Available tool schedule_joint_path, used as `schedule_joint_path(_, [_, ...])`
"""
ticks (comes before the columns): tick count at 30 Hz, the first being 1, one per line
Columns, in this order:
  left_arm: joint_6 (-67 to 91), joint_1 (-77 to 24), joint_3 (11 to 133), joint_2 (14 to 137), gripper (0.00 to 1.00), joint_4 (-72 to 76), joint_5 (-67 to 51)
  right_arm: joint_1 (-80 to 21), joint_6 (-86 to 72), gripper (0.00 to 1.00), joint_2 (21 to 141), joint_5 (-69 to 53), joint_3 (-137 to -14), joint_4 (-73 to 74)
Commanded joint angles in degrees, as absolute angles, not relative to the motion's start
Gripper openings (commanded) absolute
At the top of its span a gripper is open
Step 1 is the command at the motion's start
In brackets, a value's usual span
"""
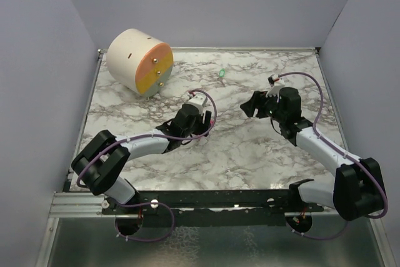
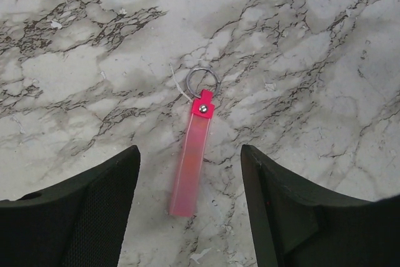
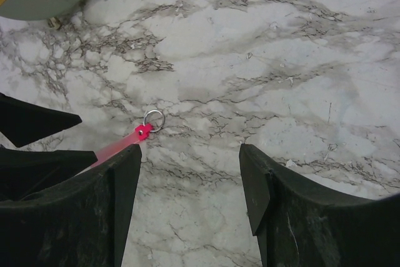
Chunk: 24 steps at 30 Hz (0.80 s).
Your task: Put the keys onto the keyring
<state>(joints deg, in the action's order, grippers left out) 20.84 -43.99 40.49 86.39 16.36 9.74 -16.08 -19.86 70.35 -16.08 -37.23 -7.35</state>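
We see the left gripper (image 2: 189,148) wide open and holding nothing, with a finger on either side of the pink keyring strap, which lies flat on the marble counter (image 2: 312,60) at frame centre. The metal keyring (image 2: 187,83) touches the strap's upper end. The right gripper (image 3: 189,148) is open too and empty, with the pink strap by its left finger. The green key (image 1: 221,73) sits upper centre in the top view, well apart from both grippers and right of the cream-and-orange cylinder (image 1: 140,60).

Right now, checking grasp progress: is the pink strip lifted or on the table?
Lying flat: the pink strip rests on the table between the left gripper's open fingers.
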Motion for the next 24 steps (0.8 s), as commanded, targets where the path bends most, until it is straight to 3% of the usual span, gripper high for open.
schedule_joint_path(1, [21.3,-44.6,41.2,87.2,0.66,17.8,11.9,-16.3,-18.4,0.64,70.6,-15.4,-39.0,-8.3])
schedule_joint_path(24, [22.5,-45.5,35.1,88.4,0.62,17.9,11.0,-16.6,-18.6,0.63,71.8,-17.3,-38.9,-8.4])
